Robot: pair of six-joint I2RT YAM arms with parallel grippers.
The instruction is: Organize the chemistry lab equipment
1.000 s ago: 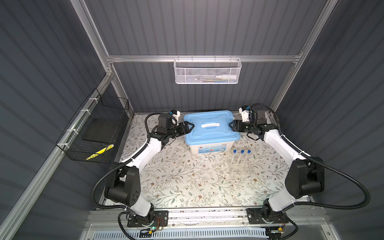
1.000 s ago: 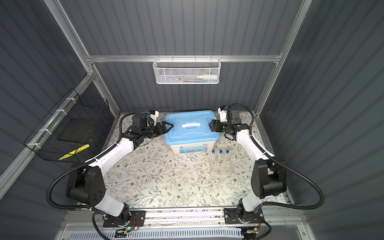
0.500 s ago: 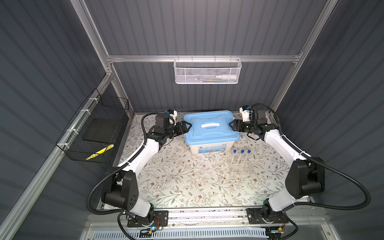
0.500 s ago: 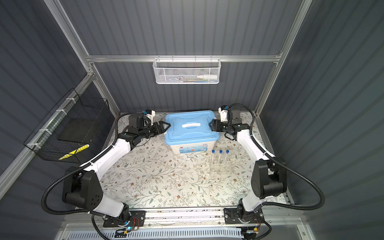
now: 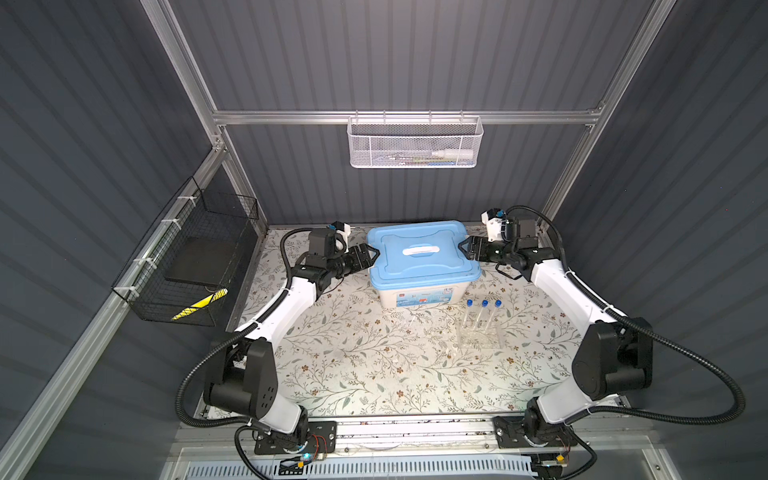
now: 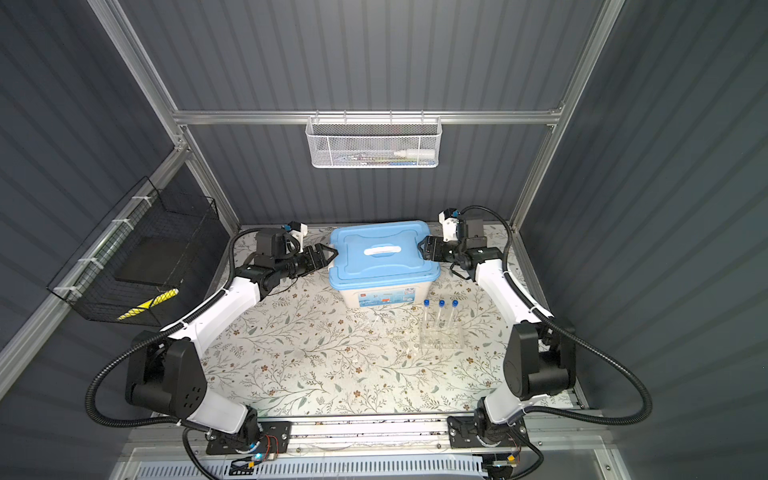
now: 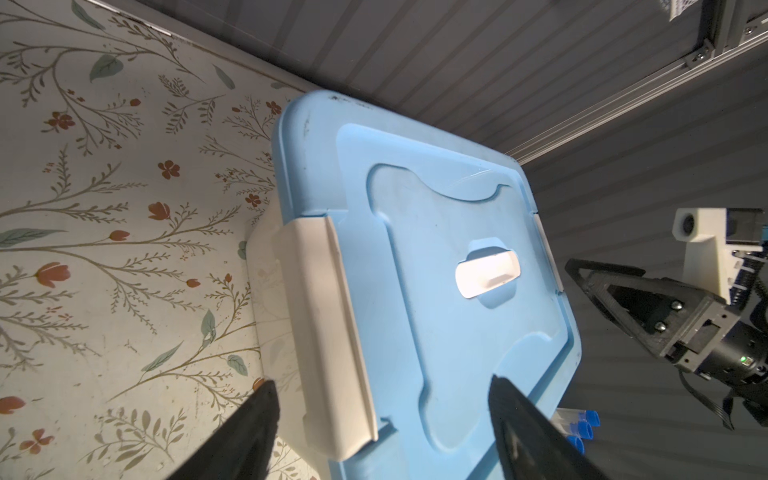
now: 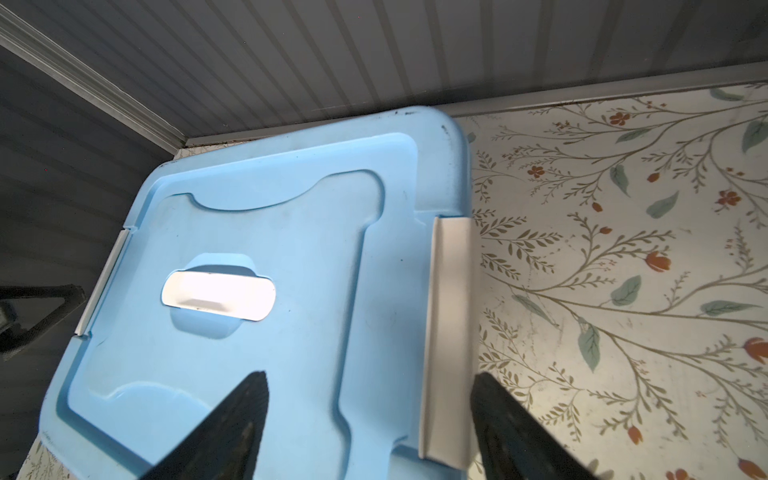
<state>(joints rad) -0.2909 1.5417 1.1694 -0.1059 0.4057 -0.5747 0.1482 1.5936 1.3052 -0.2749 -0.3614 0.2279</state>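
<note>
Located a white plastic storage box [image 5: 415, 296] with a light-blue lid [image 5: 399, 268] at the rear centre of the floral-patterned table [image 5: 353, 365], close to the back wall. Noted the lid seated on the box, with a white handle [image 5: 420, 250] lying flat in its recess.

Found the left gripper [image 5: 371, 254] at the lid's left edge, level with the rim, jaws spread wide. Confirmed in the left wrist view: black fingers [image 7: 255, 419] far apart, with a white side latch [image 7: 328, 324] lying between them in that view and nothing held. Unable to tell whether touching the latch or just short of it.

Found the right gripper [image 5: 462, 248] at the lid's right edge, facing the left one across the box, jaws likewise wide. Confirmed in the right wrist view: black fingertips [image 8: 249, 403] on either side of the opposite white latch [image 8: 446, 332], nothing clamped. Contact not determinable.

Located three clear blue-capped test tubes [image 5: 483, 307] upright in a row in a clear plastic rack [image 5: 480, 340]. Placed the rack on the table just in front of the box's right front corner, apart from both grippers. Same in both top views [image 6: 441, 307].

Also noted a white mesh basket [image 5: 415, 145] hung on the rear rail with a white squeeze bottle [image 5: 453, 154] lying inside, and a black wire basket [image 5: 199, 232] on the left wall.
</note>
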